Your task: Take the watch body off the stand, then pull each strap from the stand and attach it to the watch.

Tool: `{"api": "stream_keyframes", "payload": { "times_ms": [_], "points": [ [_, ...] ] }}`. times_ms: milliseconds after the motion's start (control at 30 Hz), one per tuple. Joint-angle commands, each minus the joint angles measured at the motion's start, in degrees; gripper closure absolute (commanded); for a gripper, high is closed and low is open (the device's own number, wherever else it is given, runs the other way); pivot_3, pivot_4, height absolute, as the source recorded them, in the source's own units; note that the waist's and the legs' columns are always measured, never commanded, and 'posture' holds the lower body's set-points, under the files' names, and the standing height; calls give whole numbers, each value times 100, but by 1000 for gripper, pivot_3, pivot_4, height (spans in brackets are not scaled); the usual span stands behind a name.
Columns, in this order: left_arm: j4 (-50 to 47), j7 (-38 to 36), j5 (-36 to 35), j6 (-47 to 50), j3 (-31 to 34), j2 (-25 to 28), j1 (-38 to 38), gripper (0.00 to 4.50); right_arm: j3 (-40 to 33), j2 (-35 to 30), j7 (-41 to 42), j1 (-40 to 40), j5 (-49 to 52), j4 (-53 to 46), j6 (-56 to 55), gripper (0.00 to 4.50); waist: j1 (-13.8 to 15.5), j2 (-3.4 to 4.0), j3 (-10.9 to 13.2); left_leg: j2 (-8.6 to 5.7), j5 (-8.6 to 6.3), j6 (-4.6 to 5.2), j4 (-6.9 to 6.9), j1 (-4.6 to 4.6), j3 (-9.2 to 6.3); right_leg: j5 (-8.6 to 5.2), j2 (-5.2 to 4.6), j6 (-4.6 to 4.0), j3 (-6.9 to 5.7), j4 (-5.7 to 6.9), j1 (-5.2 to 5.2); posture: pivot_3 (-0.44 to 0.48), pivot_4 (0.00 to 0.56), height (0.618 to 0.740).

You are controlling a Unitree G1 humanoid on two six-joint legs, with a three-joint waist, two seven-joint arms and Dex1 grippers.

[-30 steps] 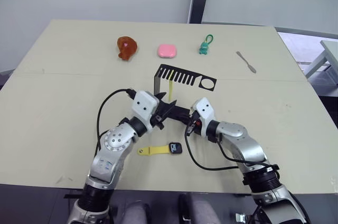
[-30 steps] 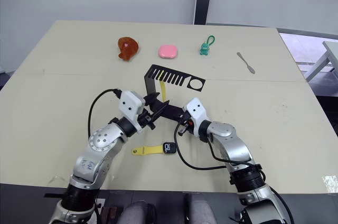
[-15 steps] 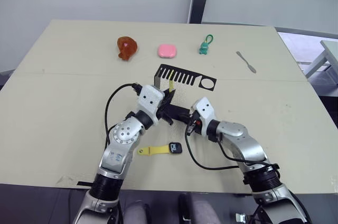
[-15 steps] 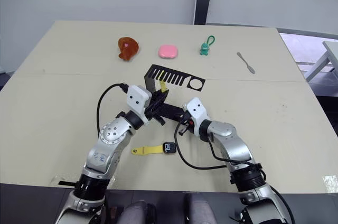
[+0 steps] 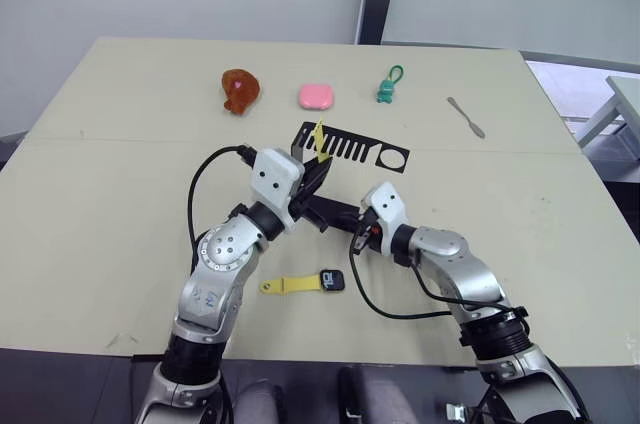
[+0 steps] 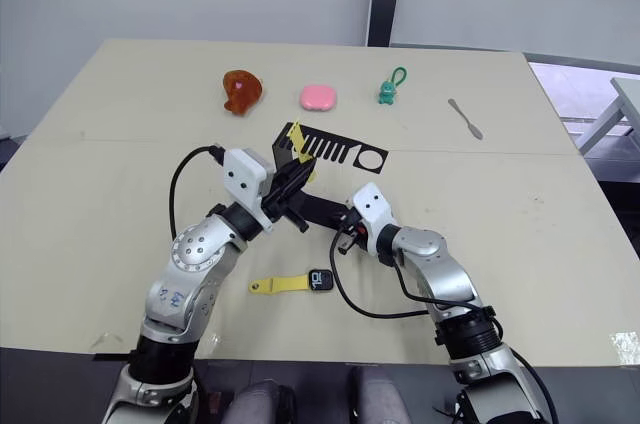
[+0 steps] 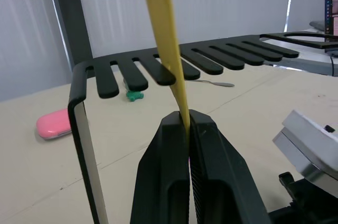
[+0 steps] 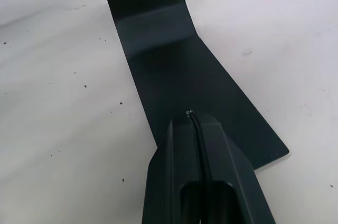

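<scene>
Progress check: the watch body (image 5: 333, 280) is off the stand (image 5: 350, 147) and lies on the bench (image 5: 120, 194) near the front edge, with one yellow strap (image 5: 287, 285) already joined to it and lying flat to its left. So body removal and first strap look done.

Second strap (image 7: 168, 49) is mid-extraction: left gripper (image 7: 188, 123) has its jaws clenched on the strap's lower end, strap threaded up through a slot in the stand's comb arm, its top end poking above the arm. Not yet clear of the slot, as far as I can judge.

Right gripper (image 8: 194, 123) has its jaws closed and pressed down on the stand's flat foot, apparently pinning it.

Left to do: free the second strap, carry it to the watch body, attach on the bare side.
</scene>
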Motion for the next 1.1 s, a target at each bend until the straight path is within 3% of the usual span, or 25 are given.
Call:
{"api": "stream_keyframes", "payload": {
  "times_ms": [33, 133, 300, 533, 700, 800, 933, 1033, 1100],
  "points": [
    [-432, 11, -132, 99, 158, 44, 91, 4427, -2, -118, -81, 140, -166, 387, 235, 4500, -1, 0, 0, -1, 0, 0, 0, 0, 0, 0, 0, 0, 1, 0, 0, 0, 150, 740],
    [-811, -188, -340, 325, 325, 285, 320, 4427, -24, -122, -70, 90, -159, 426, 222, 4500, -11, 0, 0, 0, 0, 0, -1, 0, 0, 0, 0, 0, 1, 0, 0, 0, 150, 740],
    [-1417, -1144, -1352, 922, 638, 1074, 714, 4427, -190, -190, -1, 103, -47, 181, 57, 4500, -14, 1, 0, 2, 0, -1, -2, 0, -1, 0, 0, -1, 1, 0, 0, 0, 150, 740],
    [-1183, -2682, -3067, 1964, 907, 2155, 437, 4427, -719, -1019, 635, 1064, 569, -1652, 24, 4500, 9, 7, 6, -5, -3, 4, -6, -14, -13, 0, -8, 0, -5, -19, -1, 0, 150, 740],
    [-632, -3434, -3219, 2074, 503, 2471, -86, 4427, -1752, -1714, 1059, 2046, 1676, -2990, 428, 4500, -10, 16, 11, -5, -1, 1, -8, -13, -13, 0, 2, 1, -2, -23, 0, 0, 150, 740],
    [-224, -3780, -3378, 2189, 252, 2313, -547, 4500, -2485, -1940, 1111, 2303, 3306, -3801, 1311, 3575, -16, 17, 12, -2, 0, -3, -10, -7, -9, 0, 10, 0, 5, -19, 0, 0, 150, 740],
    [183, -4046, -3349, 2203, 4, 2068, -967, 4500, -3023, -2228, 632, 2240, 5585, -4274, 2189, 1672, -13, 16, 16, 1, 0, -4, -10, -8, -12, 0, 14, 0, 7, -18, 0, 0, 150, 740],
    [405, -4217, -3233, 2074, -118, 1964, -1098, 4500, -2952, -2433, 178, 1971, 6527, -4366, 2427, 198, -14, 15, 17, 0, 0, -3, -10, -8, -12, 0, 12, 0, 11, -18, -1, 0, 150, 740],
    [490, -4305, -3150, 1970, -203, 1913, -1129, 4500, -2652, -2338, -288, 1618, 6584, -4299, 2460, 35, -18, 15, 17, 0, 1, -3, -9, -8, -12, 0, 13, 0, 12, -18, -2, 0, 150, 740]
  ]
}}
